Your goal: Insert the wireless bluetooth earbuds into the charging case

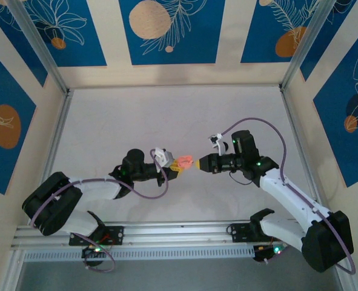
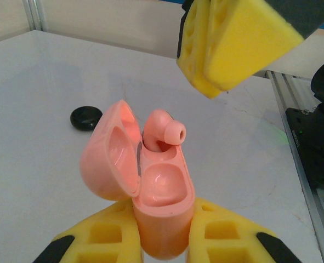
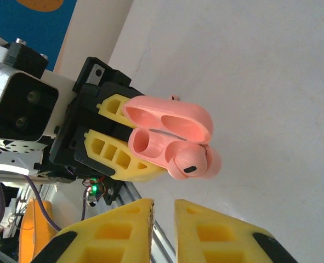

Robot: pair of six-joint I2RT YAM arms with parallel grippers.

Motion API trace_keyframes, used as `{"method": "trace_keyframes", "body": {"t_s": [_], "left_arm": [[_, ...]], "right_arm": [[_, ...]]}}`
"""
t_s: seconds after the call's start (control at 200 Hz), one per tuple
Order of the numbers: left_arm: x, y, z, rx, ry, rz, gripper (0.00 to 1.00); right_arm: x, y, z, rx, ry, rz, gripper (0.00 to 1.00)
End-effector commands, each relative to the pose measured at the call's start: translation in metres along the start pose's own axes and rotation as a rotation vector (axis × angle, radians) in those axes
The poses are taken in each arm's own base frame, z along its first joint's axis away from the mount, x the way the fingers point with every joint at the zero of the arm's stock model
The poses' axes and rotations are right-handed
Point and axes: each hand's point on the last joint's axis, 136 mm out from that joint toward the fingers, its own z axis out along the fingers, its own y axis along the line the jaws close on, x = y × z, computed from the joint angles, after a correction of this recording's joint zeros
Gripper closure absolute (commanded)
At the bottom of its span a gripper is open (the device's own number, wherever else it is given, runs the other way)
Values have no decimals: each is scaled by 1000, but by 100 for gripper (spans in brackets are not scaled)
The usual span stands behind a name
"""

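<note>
L gripper [image 1: 177, 171] clamps the open pink charging case [image 2: 164, 213] mid-frame, 1 pink earbud [image 2: 164, 131] poking from its far slot, R gripper [image 2: 208, 85] closed empty upper right, black disc [image 2: 86, 116] left on otherwise bare table [image 2: 41, 71].

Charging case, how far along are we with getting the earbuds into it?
Done: the left gripper holds the pink case with its lid open, and one pink earbud stands in a slot, sticking up, so perhaps not fully seated. In hand: the right gripper, shut and empty, hovers just above that earbud. Left: the other slot is empty. A small black disc lies on the table; I can't identify it.
</note>
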Motion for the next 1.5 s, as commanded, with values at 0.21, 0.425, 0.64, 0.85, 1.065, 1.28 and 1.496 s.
{"method": "trace_keyframes", "body": {"t_s": [0.21,0.425,0.64,0.85,1.065,1.28,1.496], "left_arm": [[-22,-4,-1,11,-56,62,87],[-21,-4,-2,10,-54,61,87],[-21,-4,-3,7,-53,60,87],[-20,-4,-4,5,-45,61,87],[-18,-4,-3,4,-40,60,87],[-18,-4,-4,3,-38,60,87],[-18,-5,-4,3,-40,65,87]], "right_arm": [[2,3,11,-39,37,13,84],[0,4,16,-44,44,6,85],[-1,5,20,-52,53,-2,85],[-7,10,21,-58,45,-18,86],[-8,13,21,-56,46,-23,84],[-7,19,15,-50,50,-36,78],[-3,20,6,-34,50,-47,75]]}}
